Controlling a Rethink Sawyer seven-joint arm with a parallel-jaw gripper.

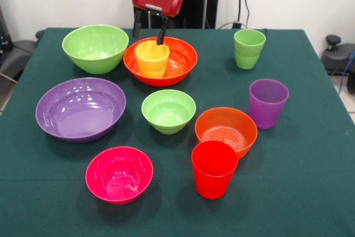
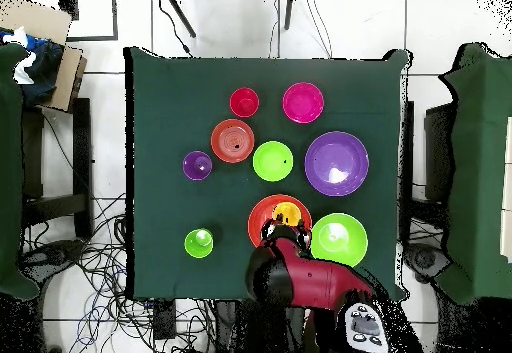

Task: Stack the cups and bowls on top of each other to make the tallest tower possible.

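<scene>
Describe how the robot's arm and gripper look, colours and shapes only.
The arm is a bulky, rounded red shell with black joint sections. In the front view its wrist is a glossy red housing under a black cylindrical segment, with a small pale plate on its face. The gripper has two thin, straight black fingers. No loose cables on it are visible.

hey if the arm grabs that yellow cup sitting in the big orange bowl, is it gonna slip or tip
The yellow cup looks like glossy plastic, so it is probably light, stiff and a bit slippery. It stands upright in the large orange bowl, whose curved floor could let it rock if nudged. The pincer hangs open over its far rim.
</scene>
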